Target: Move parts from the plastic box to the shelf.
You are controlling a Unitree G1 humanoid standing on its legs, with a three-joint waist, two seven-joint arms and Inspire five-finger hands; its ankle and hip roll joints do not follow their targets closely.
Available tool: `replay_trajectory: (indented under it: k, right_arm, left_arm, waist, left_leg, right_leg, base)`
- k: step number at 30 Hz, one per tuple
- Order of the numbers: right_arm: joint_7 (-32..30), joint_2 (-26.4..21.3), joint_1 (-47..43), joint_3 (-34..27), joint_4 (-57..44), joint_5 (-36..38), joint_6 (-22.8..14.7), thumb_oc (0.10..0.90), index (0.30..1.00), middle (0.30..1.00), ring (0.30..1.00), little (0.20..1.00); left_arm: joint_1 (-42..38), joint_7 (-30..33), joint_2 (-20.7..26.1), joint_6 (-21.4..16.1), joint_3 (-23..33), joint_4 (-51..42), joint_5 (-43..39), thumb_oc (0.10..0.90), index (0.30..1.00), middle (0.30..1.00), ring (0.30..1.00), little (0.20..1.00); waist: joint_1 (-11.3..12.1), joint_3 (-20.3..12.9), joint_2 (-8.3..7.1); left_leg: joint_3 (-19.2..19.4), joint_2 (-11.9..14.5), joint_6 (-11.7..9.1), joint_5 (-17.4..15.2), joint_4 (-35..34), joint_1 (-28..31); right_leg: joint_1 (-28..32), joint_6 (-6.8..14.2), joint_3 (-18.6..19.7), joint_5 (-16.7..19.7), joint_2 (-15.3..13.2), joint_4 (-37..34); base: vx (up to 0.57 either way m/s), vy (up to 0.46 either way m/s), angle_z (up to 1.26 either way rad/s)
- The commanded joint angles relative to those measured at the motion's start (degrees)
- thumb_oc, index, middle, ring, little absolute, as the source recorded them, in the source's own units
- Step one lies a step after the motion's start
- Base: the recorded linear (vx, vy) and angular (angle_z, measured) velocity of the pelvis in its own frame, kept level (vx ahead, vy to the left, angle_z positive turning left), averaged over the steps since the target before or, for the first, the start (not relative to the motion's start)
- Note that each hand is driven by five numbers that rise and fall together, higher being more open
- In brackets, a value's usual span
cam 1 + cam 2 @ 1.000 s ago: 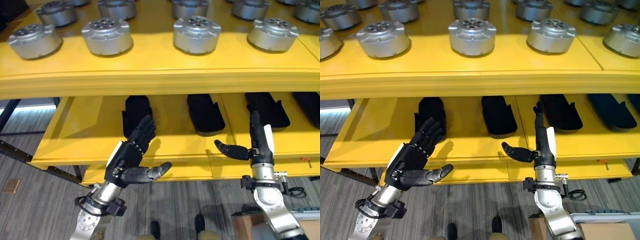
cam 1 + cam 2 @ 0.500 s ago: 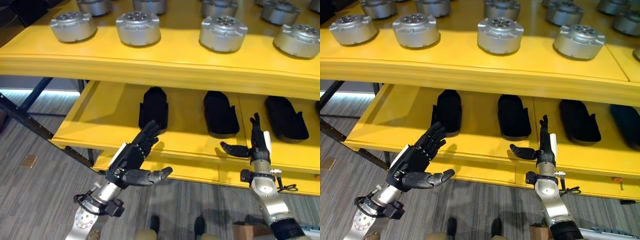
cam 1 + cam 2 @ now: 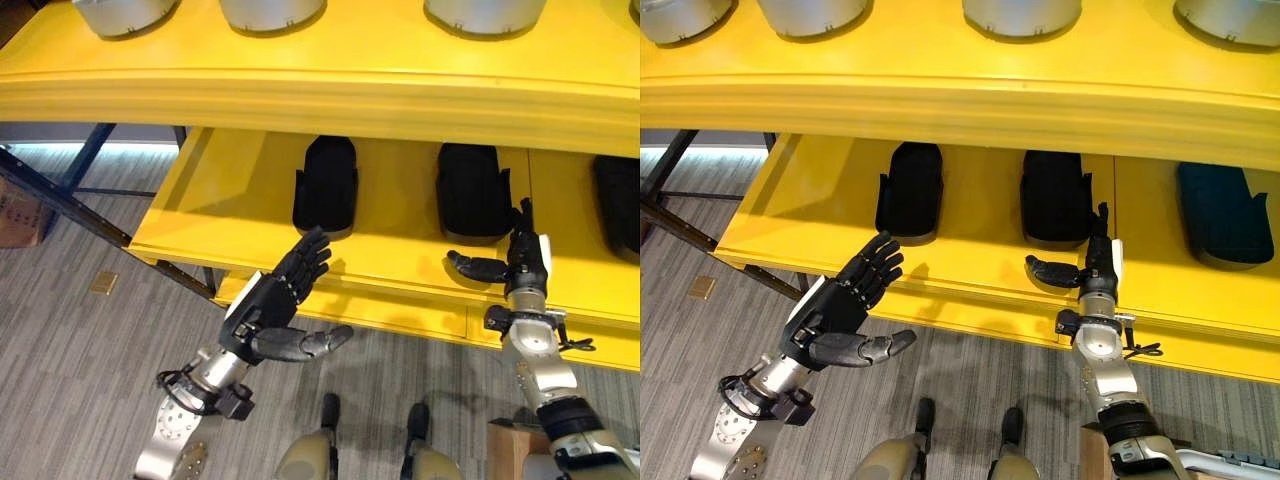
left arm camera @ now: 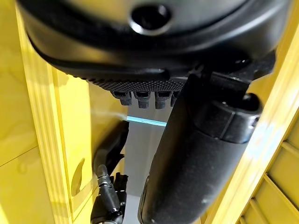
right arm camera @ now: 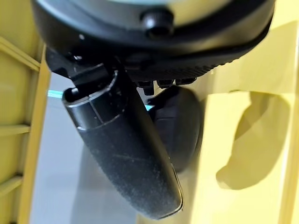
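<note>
Judging by what is lying on the yellow shelf, several parts are already sitting in place: silver round parts on its top level, black parts on the level below. The left hand is hovering just in front of the lower level's front edge, fingers spread and carrying nothing. Further right, the right hand is standing upright at that same edge, likewise extended and carrying nothing.

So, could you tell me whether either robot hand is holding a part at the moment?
Nothing is held: the left robot hand and the right robot hand are both open before the lower shelf.
</note>
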Motion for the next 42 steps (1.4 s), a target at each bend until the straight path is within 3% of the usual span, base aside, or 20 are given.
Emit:
replay_trajectory:
  k: [1, 4, 6, 8, 15, 20, 26, 35, 42]
  right_arm:
    - [-3.42, -3.39, -7.67, -2.94, -2.3, -2.24, -5.74, 0.9, 1.0, 1.0, 1.0, 1.0]
    - [-7.83, -3.58, -8.55, -3.39, -1.76, -5.86, -4.43, 0.9, 1.0, 1.0, 1.0, 1.0]
    - [-13.89, -3.5, -9.1, -4.13, -1.83, -10.17, -6.79, 0.9, 1.0, 1.0, 1.0, 1.0]
    - [-15.44, -3.35, -9.31, -4.86, -2.55, -11.77, -7.31, 0.9, 1.0, 1.0, 1.0, 1.0]
    - [-14.57, -3.56, -8.26, -3.92, -3.92, -14.3, -7.09, 0.9, 1.0, 1.0, 1.0, 1.0]
    - [-10.73, -4.96, -8.11, -1.97, -6.48, -18.93, -7.58, 0.9, 1.0, 1.0, 1.0, 1.0]
    - [-12.13, -4.92, -5.87, -1.96, -8.73, -16.37, -6.91, 0.9, 1.0, 1.0, 1.0, 1.0]
    - [-8.2, -6.83, -12.19, -4.39, -0.1, -9.22, -6.59, 0.9, 1.0, 1.0, 1.0, 1.0]
    - [-13.39, -8.84, -15.02, -5.66, 3.04, -11.97, -6.19, 0.9, 1.0, 1.0, 1.0, 1.0]
  left_arm:
    - [-2.95, -1.11, 0.51, -5.39, 0.31, -4.68, -2.21, 0.9, 1.0, 1.0, 1.0, 1.0]
    - [-2.59, -1.28, 0.56, -5.41, -0.21, -4.33, -2.59, 0.9, 1.0, 1.0, 1.0, 1.0]
    - [-2.35, -0.15, 0.58, -6.78, -1.62, -4.49, -2.55, 0.9, 1.0, 1.0, 1.0, 1.0]
    - [-2.48, 0.47, 0.37, -7.1, -2.32, -4.34, -2.24, 0.9, 1.0, 1.0, 1.0, 1.0]
    - [-1.76, 0.99, 0.09, -7.74, -3.72, -4.11, -2.31, 0.9, 1.0, 1.0, 1.0, 1.0]
    - [-1.35, 1.12, 0.06, -8.42, -4.61, -4.02, -2.82, 0.9, 1.0, 1.0, 1.0, 1.0]
    - [-0.72, 0.55, -0.07, -7.75, -3.98, -4.29, -2.73, 0.9, 1.0, 1.0, 1.0, 1.0]
    - [-1.13, 0.28, 1.06, -7.13, -5.42, -4.36, -3.04, 0.9, 1.0, 1.0, 1.0, 1.0]
    - [-1.34, 0.55, 1.24, -7.48, -6.54, -4.1, -3.65, 0.9, 1.0, 1.0, 1.0, 1.0]
  waist:
    - [0.76, -2.07, -0.35]
    - [0.7, -1.82, 0.11]
    - [0.37, -1.4, 0.97]
    - [0.16, -1.2, 1.52]
    - [-0.36, -1.22, 2.57]
    - [-0.94, -1.23, 3.32]
    - [-1.28, -1.34, 3.12]
    - [-0.08, -1.13, 3.98]
    - [0.05, -0.86, 5.39]
  left_leg:
    - [-3.75, 1.09, -0.62, -1.59, 2.42, -1.48]
    - [-3.76, 1.06, -0.73, -1.49, 2.33, -1.39]
    - [-3.58, 0.97, -0.84, -1.31, 2.51, -1.73]
    - [-3.63, 0.84, -0.81, -1.32, 2.67, -1.73]
    - [-3.59, 0.51, -0.94, -1.34, 3.21, -1.47]
    - [-3.27, 0.39, -1.07, -1.22, 3.3, -1.35]
    - [-3.12, 0.43, -1.04, -1.39, 3.5, -0.96]
    - [-3.56, 0.19, -1.1, -1.34, 3.33, -0.51]
    - [-3.84, -0.34, -1.07, -1.28, 3.4, -0.52]
  right_leg:
    - [-0.89, -1.18, 1.19, -10.83, -1.04, 13.72]
    - [-1.05, -1.28, 1.38, -10.95, -1.02, 14.02]
    - [-1.7, -1.34, 1.48, -11.18, -1.12, 14.7]
    - [-1.91, -1.41, 1.56, -11.31, -1.27, 15.17]
    - [-1.99, -1.4, 1.7, -11.52, -1.71, 15.83]
    - [-2.39, -1.39, 1.9, -11.68, -2.0, 16.3]
    - [-2.15, -1.29, 1.98, -11.66, -2.2, 16.52]
    - [-1.88, -1.42, 1.25, -12.25, -2.5, 17.34]
    - [-2.13, -1.56, 1.03, -12.81, -2.81, 18.29]
  base:
    - [0.0, 0.0, 0.0]
    - [0.0, 0.0, 0.0]
    - [0.0, 0.02, -0.01]
    - [0.0, 0.04, -0.02]
    - [0.01, 0.013, 0.0]
    - [0.01, 0.029, -0.02]
    - [0.0, 0.002, -0.01]
    - [0.0, 0.0, 0.0]
    - [0.01, 0.011, 0.02]
